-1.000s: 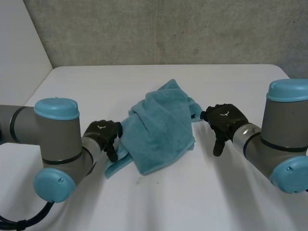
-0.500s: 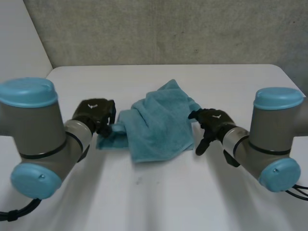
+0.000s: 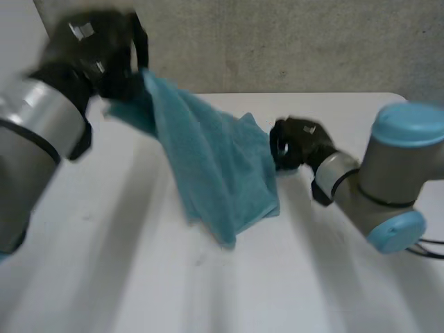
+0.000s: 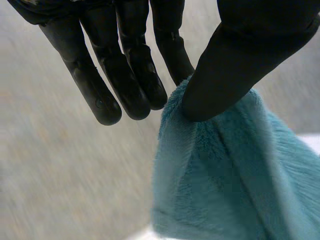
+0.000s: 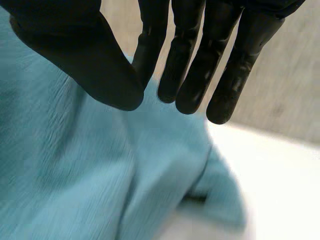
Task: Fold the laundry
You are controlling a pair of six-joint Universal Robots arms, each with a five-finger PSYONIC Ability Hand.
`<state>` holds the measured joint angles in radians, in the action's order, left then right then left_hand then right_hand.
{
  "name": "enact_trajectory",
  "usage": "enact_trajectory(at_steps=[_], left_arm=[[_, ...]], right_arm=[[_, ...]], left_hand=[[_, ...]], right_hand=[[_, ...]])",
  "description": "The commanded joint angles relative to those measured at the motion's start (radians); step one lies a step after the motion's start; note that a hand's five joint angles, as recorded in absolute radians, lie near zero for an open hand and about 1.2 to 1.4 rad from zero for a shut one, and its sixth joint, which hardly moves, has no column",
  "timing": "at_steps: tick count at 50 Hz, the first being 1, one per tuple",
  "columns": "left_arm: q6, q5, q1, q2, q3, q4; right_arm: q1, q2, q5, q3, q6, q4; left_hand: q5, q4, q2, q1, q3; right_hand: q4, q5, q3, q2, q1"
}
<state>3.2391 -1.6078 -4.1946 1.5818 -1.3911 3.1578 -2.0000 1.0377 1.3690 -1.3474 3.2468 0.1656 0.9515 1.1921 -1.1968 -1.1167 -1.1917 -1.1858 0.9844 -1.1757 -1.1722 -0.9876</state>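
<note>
A teal towel (image 3: 215, 163) hangs slanting from my left hand (image 3: 97, 52), which is raised high at the far left of the white table (image 3: 104, 270). In the left wrist view the thumb (image 4: 235, 65) presses a corner of the towel (image 4: 235, 175) against the fingers (image 4: 130, 75). The towel's lower part still lies bunched on the table. My right hand (image 3: 300, 142) is low at the towel's right edge. In the right wrist view its thumb (image 5: 90, 60) and fingers (image 5: 200, 60) are closed together with the towel (image 5: 75, 175) below and behind them.
A grey wall (image 3: 291, 41) stands right behind the table's far edge. The right arm's elbow (image 3: 388, 201) hovers over the table's right side. Bare white table stretches in front of the towel.
My left hand has risen up and to the left, dragging a towel corner into the air. The right hand's fingers have closed at the towel's right edge.
</note>
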Motion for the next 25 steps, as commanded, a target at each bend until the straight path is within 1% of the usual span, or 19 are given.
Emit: enact_trajectory(at_steps=[1,5,7,8,12,15,18,19,25], left_arm=[[0.011,0.005,-0.005,-0.074,0.087,-0.001],[0.016,0.003,-0.007,-0.089,0.073,-0.005],[0.016,0.003,-0.007,-0.098,0.057,-0.002],[0.016,0.005,-0.004,-0.105,0.05,-0.001],[0.014,0.005,-0.001,-0.14,0.055,-0.001],[0.016,0.006,-0.001,-0.164,0.06,-0.001],[0.016,0.006,-0.002,-0.186,0.069,-0.001],[0.016,0.006,-0.004,-0.189,0.072,-0.001],[0.016,0.006,-0.005,-0.191,0.09,-0.001]], right_arm=[[0.023,0.124,-0.001,-0.007,-0.009,-0.11],[0.018,0.098,-0.001,-0.018,-0.015,-0.201],[0.02,0.044,0.001,-0.026,-0.015,-0.241],[0.018,0.003,-0.001,-0.029,-0.016,-0.242],[0.015,-0.065,-0.008,-0.013,-0.01,-0.215],[0.003,-0.096,-0.011,0.002,-0.001,-0.193],[-0.01,-0.102,-0.011,0.007,-0.001,-0.19],[-0.081,-0.137,-0.011,0.034,-0.001,-0.184],[-0.151,-0.153,0.002,0.048,0.001,-0.169]], left_hand=[[0.27,0.204,-0.199,-0.28,-0.205],[0.27,0.204,-0.199,-0.28,-0.205],[0.27,0.204,-0.199,-0.28,-0.205],[0.27,0.204,-0.199,-0.28,-0.205],[0.27,0.204,-0.199,-0.28,-0.205],[0.27,0.204,-0.199,-0.28,-0.205],[0.27,0.204,-0.199,-0.28,-0.205],[0.27,0.204,-0.199,-0.28,-0.205],[0.27,0.204,-0.199,-0.28,-0.205]], right_hand=[[0.525,-0.498,0.515,0.512,0.327],[0.66,-0.633,0.65,0.646,0.462],[0.742,-0.716,0.732,0.729,0.544],[0.775,-0.748,0.765,0.761,0.576],[0.892,-0.865,0.882,0.878,0.694],[0.977,-0.95,0.967,0.964,0.779],[0.986,-0.959,0.976,0.973,0.788],[0.992,-0.965,0.982,0.979,0.794],[1.011,-0.984,1.001,0.998,0.813]])
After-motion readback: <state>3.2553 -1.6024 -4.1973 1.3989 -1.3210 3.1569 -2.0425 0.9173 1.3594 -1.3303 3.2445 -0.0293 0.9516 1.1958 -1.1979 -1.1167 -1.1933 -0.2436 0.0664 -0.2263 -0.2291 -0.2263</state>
